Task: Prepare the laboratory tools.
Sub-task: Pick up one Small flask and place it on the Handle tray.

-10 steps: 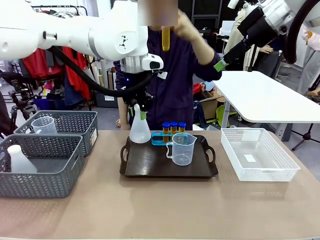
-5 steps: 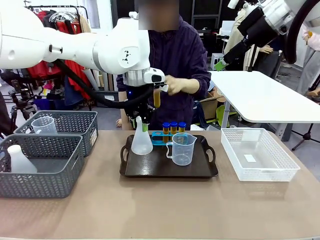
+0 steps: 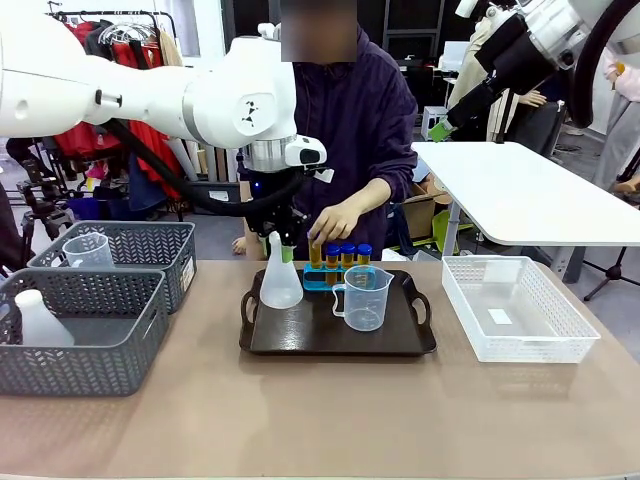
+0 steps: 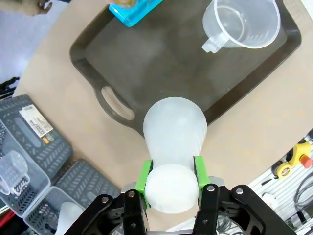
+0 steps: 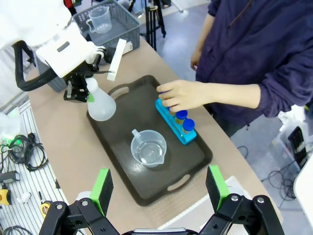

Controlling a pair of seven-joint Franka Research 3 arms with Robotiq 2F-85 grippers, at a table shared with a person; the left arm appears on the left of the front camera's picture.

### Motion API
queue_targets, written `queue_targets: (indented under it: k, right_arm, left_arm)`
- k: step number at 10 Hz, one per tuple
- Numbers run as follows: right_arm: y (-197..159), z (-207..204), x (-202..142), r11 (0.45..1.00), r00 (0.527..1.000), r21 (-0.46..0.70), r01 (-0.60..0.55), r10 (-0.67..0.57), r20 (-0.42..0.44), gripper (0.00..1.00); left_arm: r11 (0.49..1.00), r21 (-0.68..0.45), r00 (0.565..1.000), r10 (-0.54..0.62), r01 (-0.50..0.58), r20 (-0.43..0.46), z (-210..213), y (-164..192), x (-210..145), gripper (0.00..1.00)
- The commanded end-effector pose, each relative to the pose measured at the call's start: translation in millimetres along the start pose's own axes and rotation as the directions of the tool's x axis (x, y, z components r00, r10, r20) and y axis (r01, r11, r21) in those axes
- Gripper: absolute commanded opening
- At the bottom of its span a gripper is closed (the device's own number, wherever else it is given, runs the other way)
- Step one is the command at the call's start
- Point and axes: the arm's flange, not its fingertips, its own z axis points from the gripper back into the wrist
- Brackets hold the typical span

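My left gripper (image 3: 282,243) (image 4: 172,177) is shut on the neck of the frosted white conical flask (image 3: 281,284) (image 4: 174,128), which stands upright over the left end of the dark tray (image 3: 300,335) (image 4: 146,58); whether its base touches I cannot tell. The clear jug-beaker (image 3: 365,297) (image 5: 148,148) stands mid-tray. Behind it, the blue rack (image 3: 322,279) (image 5: 178,128) holds blue-capped tubes (image 3: 349,254) of yellow liquid. The person's hand (image 3: 335,223) (image 5: 183,95) holds a tube at the rack's left end. My right gripper (image 5: 159,188) hangs open, high above the tray.
Two grey mesh baskets (image 3: 85,335) stand at the left, one holding a clear jug (image 3: 88,250), the other a white flask (image 3: 40,322). A white plastic basket (image 3: 515,310) sits right of the tray. The person stands across the table.
The person's hand has brought a tube down from head height to the rack. My left gripper has lowered the flask slightly toward the tray.
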Motion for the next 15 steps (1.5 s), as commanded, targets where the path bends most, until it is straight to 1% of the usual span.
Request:
queue_targets:
  k: [1, 2, 4, 5, 12, 13, 14, 15]
  right_arm:
    - [-0.5, 1.2, 0.1, 1.0, 1.0, 0.003, -0.001, 0.001, 0.005, 1.0]
    - [-0.5, 1.2, 0.1, 1.0, 1.0, 0.003, -0.001, 0.001, 0.005, 1.0]
    - [-0.5, 1.2, 0.1, 1.0, 1.0, 0.003, -0.001, 0.001, 0.005, 1.0]
    - [-0.5, 1.2, 0.1, 1.0, 1.0, 0.003, -0.001, 0.001, 0.005, 1.0]
    - [-0.5, 1.2, 0.1, 1.0, 1.0, 0.003, -0.001, 0.001, 0.005, 1.0]
    - [-0.5, 1.2, 0.1, 1.0, 1.0, 0.003, -0.001, 0.001, 0.005, 1.0]
    - [-0.5, 1.2, 0.1, 1.0, 1.0, 0.003, -0.001, 0.001, 0.005, 1.0]
    - [-0.5, 1.2, 0.1, 1.0, 1.0, 0.003, -0.001, 0.001, 0.005, 1.0]
  left_arm:
    - [1.0, -0.019, 1.0, 0.02, -0.02, 0.018, 9.3, 10.4, -12.7, 0.0]
    - [0.999, -0.027, 0.999, 0.026, -0.026, 0.024, 15.0, 14.8, -14.4, 0.0]
    - [0.998, -0.043, 0.999, 0.052, -0.052, 0.008, 21.2, 18.4, -17.0, 0.0]
    - [1.0, -0.005, 0.999, 0.031, -0.031, 0.02, 16.1, 13.7, -5.4, 0.0]
    - [1.0, -0.005, 0.999, 0.031, -0.031, 0.02, 16.1, 13.7, -5.4, 0.0]
    - [0.999, -0.015, 0.999, 0.03, -0.03, 0.011, 14.7, 11.0, -3.8, 0.0]
    - [0.997, -0.06, 0.994, 0.052, -0.058, -0.1, 1.4, 15.5, 4.7, 0.0]
    - [0.997, -0.074, 0.995, 0.025, -0.032, -0.099, -9.0, 14.0, 13.0, 0.0]
